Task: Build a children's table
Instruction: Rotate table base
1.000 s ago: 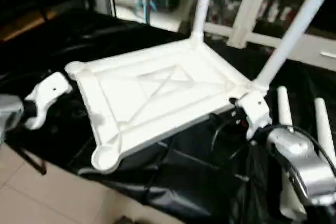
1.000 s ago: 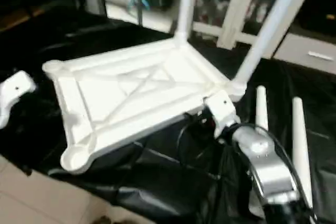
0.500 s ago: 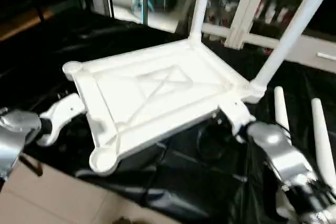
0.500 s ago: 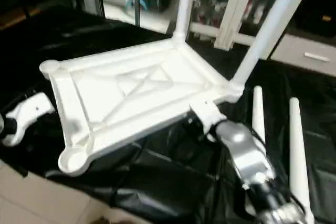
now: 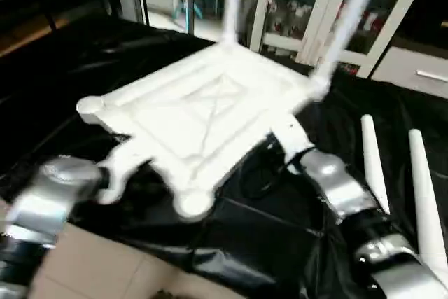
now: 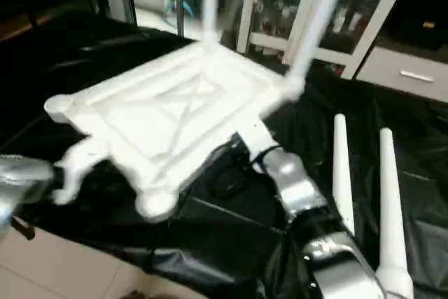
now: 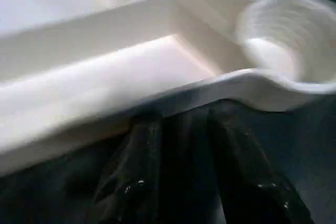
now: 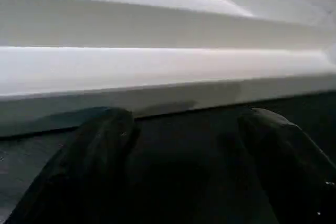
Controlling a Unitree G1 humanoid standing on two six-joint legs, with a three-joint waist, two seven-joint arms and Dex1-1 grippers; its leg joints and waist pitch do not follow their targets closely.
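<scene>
Both arms have swung in toward the large white plastic square table top (image 5: 210, 113) since a second ago: the left claw (image 7: 181, 129), then well off its edge, now sits at the near-left edge, and the right claw (image 8: 181, 124) has drawn up to the near-right edge. That top lies ribbed underside up on the black-covered worktop (image 5: 84, 54), seemingly tilted with its near corner socket (image 5: 190, 203) over the black cover, inside the worktop's front edge, and it now looks turned compared with before. Two long white tapered tube legs (image 5: 346, 22) stand up from its far corner sockets; two more loose white legs (image 5: 371, 162) lie side by side on the black cover to the right. In the left wrist view the left claw's black fingers (image 7: 131, 182) are partly spread, their tips right at the underside of the top's rim beside a round corner socket (image 7: 286, 35); whether they touch it cannot be told. In the right wrist view the right claw's fingers (image 8: 100, 145) stand wide apart just short of the top's side wall, pinching nothing.
</scene>
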